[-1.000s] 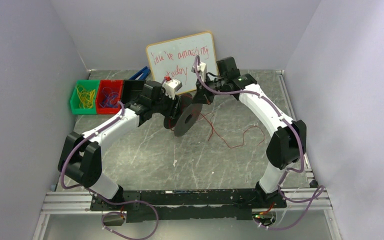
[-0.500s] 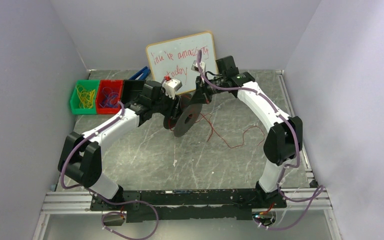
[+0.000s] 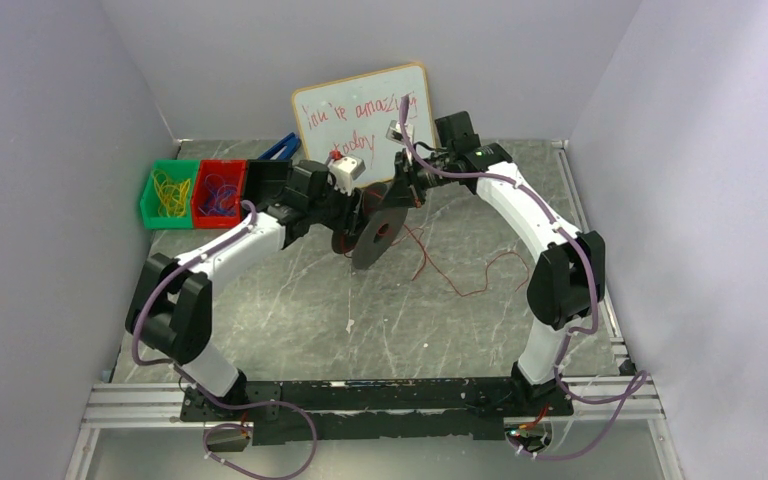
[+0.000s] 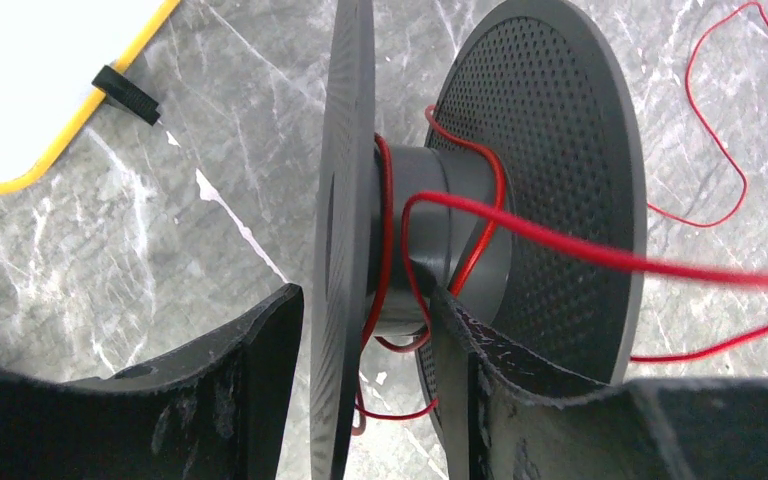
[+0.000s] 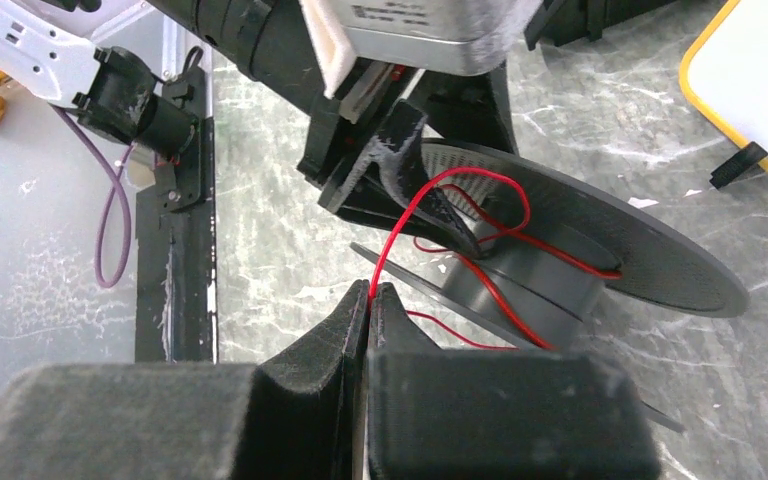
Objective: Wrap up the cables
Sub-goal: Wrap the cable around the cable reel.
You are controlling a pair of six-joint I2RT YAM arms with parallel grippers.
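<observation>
- The left gripper [image 4: 360,385] straddles one flange of the black spool [image 4: 550,120]. One finger sits outside that disc and the other sits between the two discs, against the hub.
- Its jaws stand partly apart and are clamped on the spool, which hangs tilted above the table [image 3: 290,300].
- The red cable [image 4: 385,220] lies in a few loose turns round the hub, just past the tips of the left jaws and between the two flanges. One slack loop sags beside the inner finger.
- The right gripper [image 5: 370,300] has its jaws pressed together, pinching the cable between the fingertips.
- From the tips of the right jaws the strand rises, arcs over, and runs to the hub just ahead of them, close to the left gripper's fingers.
- The remaining cable trails from the spool onto the table in loose curls, below the right jaws and well apart from both grippers.
- A whiteboard [image 3: 360,110] leans on the wall beyond both pairs of jaws.
</observation>
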